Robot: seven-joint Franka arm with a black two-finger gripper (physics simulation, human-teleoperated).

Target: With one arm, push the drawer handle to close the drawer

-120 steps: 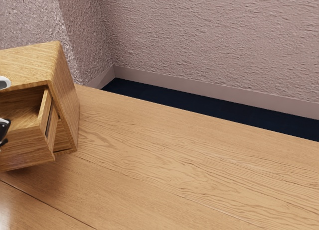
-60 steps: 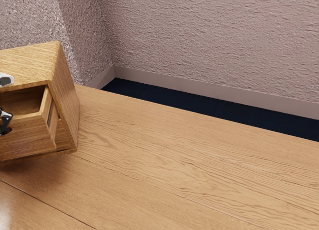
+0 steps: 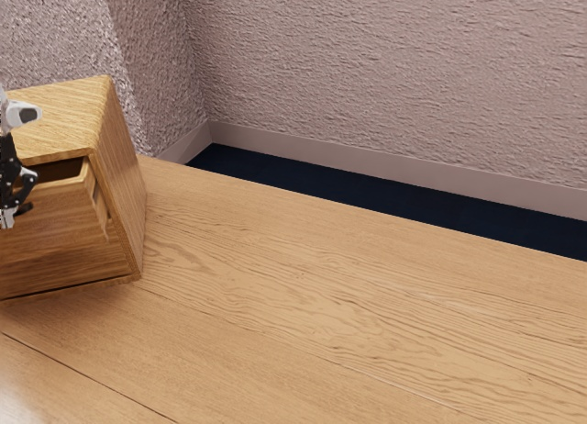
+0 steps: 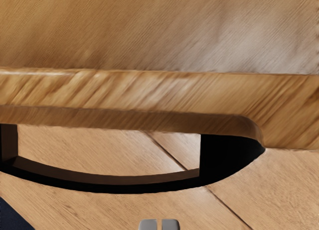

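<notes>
The wooden drawer (image 3: 66, 236) stands slightly open in its cabinet (image 3: 75, 119), at the exterior view's left on the bench (image 3: 321, 305), near the far edge. Its black curved handle (image 4: 114, 186) bows out from the front. The gripper (image 4: 159, 225) is narrow, its two fingertips nearly together with nothing between them, just outside the bow; whether they touch it I cannot tell. The drawer should feel stiff and solid, fairly light to slide. No grasp is needed: press the middle of the bow straight inward, since an off-centre push could make it bind or let the fingertips slip along the smooth curve.
</notes>
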